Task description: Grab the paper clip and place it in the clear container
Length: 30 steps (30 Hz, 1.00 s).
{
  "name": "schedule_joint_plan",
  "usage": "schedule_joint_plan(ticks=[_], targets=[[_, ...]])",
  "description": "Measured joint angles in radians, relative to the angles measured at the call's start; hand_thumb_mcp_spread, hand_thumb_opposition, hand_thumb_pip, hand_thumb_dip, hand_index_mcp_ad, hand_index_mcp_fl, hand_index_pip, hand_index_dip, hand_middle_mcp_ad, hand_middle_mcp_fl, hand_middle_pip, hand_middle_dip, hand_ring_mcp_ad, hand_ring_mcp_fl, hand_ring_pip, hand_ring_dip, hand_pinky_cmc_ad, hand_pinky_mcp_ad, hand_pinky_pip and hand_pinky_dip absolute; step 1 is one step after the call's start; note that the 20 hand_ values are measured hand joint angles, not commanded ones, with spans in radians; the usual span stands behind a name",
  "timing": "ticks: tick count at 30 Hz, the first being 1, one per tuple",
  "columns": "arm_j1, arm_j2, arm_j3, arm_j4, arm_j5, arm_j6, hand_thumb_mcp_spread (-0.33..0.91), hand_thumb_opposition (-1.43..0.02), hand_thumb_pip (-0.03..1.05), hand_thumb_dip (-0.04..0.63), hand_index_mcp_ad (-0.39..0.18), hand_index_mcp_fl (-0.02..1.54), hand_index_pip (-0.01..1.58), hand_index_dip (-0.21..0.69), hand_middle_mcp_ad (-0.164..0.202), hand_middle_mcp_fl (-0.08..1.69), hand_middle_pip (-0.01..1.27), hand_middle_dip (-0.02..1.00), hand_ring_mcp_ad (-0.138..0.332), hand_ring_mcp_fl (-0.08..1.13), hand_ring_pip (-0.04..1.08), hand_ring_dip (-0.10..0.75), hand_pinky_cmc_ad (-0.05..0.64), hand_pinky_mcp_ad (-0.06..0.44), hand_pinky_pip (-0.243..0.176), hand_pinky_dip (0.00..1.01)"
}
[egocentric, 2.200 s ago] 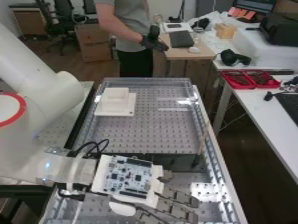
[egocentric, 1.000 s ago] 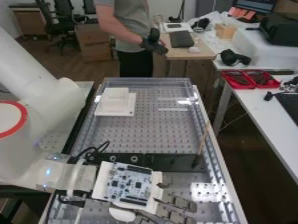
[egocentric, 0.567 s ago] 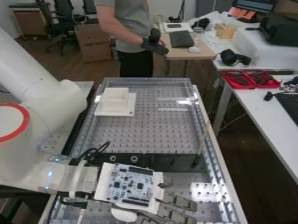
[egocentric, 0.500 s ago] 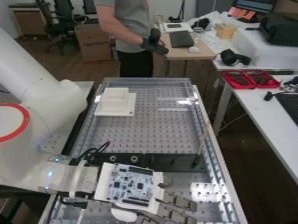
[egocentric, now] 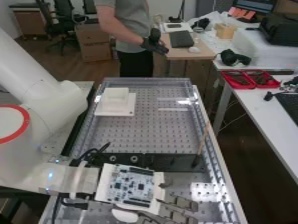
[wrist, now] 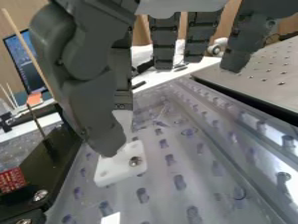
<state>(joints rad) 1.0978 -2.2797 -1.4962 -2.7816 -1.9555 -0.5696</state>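
In the high view the hand is over the bench's near end, fingers stretched toward the right and open, with nothing seen between them. Its thumb and several straight fingers hang down in the wrist view, the hand appearing above a white base plate. A large clear-walled container stands over the perforated bench, farther off than the hand. I cannot make out the paper clip for certain; a small indistinct thing lies on the clear surface in the wrist view.
A white stepped block sits at the far left within the clear walls. Across the bench runs a black bar, with a thin wooden stick rising at its right end. Red trays lie on the side table.
Since the first frame the hand and the circuit board on its back have shifted slightly down and right in the high view, uncovering more of the black bar. Lately they have barely moved.
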Motion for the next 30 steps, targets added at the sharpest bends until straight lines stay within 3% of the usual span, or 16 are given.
schedule_joint_plan(ticks=[7,16,25,30], targets=[[-0.001,0.014,-0.019,0.041,-0.003,0.04,0.53,-0.94,0.59,0.269,-0.202,0.5,1.49,0.138,0.094,0.12,0.14,0.2,0.133,0.0,0.09,0.103,0.328,0.278,-0.045,0.2],[-0.001,0.089,-0.084,0.128,-0.004,0.091,0.53,-0.96,0.58,0.265,-0.202,0.58,1.43,0.115,0.094,0.15,0.14,0.2,0.133,0.0,0.09,0.103,0.328,0.278,-0.037,0.19],[0.028,0.228,-0.206,0.243,-0.002,0.152,0.53,-0.97,0.58,0.269,-0.202,0.6,1.4,0.119,0.091,0.17,0.14,0.2,0.131,0.0,0.09,0.103,0.33,0.279,-0.026,0.19],[0.091,0.328,-0.284,0.302,0.003,0.177,0.53,-0.97,0.58,0.265,-0.202,0.61,1.38,0.115,0.091,0.17,0.14,0.2,0.134,0.0,0.1,0.113,0.33,0.281,-0.019,0.19]])
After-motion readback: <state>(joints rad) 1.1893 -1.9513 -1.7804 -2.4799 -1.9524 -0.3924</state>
